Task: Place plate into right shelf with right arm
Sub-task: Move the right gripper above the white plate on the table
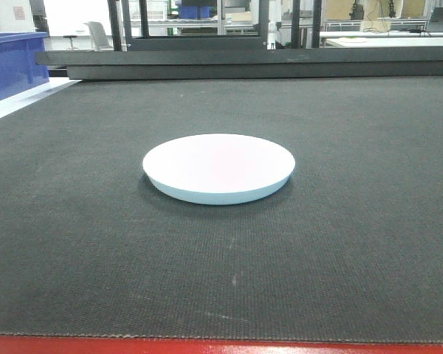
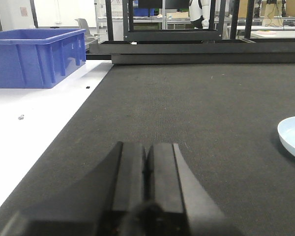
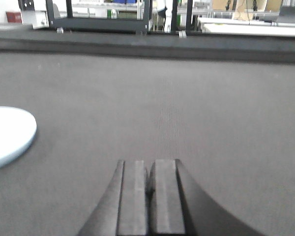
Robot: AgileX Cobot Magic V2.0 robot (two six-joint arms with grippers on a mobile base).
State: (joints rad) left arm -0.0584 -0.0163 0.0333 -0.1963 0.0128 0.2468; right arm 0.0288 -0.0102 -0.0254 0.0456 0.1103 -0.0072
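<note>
black right fingers [image 3: 132, 196] together, off plate [image 3: 7, 135]

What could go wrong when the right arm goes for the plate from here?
The plate lies flat on the mat with its rim low; the right gripper, now shut, may shove it instead of getting under the rim.
The plate looks smooth, so a pinch at the rim could slip.
I cannot make out the right shelf in any view, so the placing path is unchecked.
</note>
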